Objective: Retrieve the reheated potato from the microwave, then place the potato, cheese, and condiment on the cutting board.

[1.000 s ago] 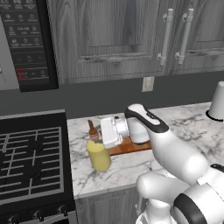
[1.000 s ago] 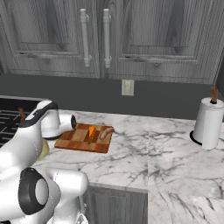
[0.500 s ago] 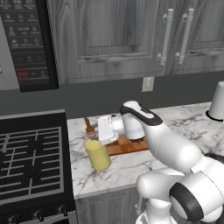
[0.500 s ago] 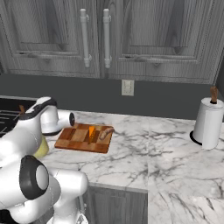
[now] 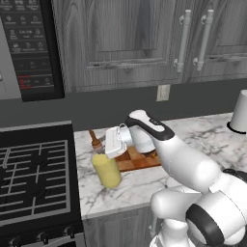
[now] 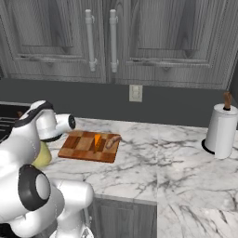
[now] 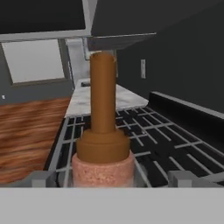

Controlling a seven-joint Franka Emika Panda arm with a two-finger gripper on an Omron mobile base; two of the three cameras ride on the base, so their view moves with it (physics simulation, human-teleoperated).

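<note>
Hand view: brown stopper point(image 7: 103, 96) of the condiment point(image 5: 106, 169) fills centre, stove grates point(image 7: 144, 140) behind; jaws are open. Left base view: gripper point(image 5: 112, 143) at the bottle's neck near the counter's stove-side edge. Right base view: cheese point(image 6: 97, 140) and potato point(image 6: 112, 141) on the cutting board point(image 6: 79, 148).

Condiment point(image 5: 107, 170) is showing smooth matt yellow plastic with a brown stopper; cutting board point(image 6: 88, 146) is presenting checkered wood; countertop point(image 6: 176, 162) is showing glossy veined marble.
</note>
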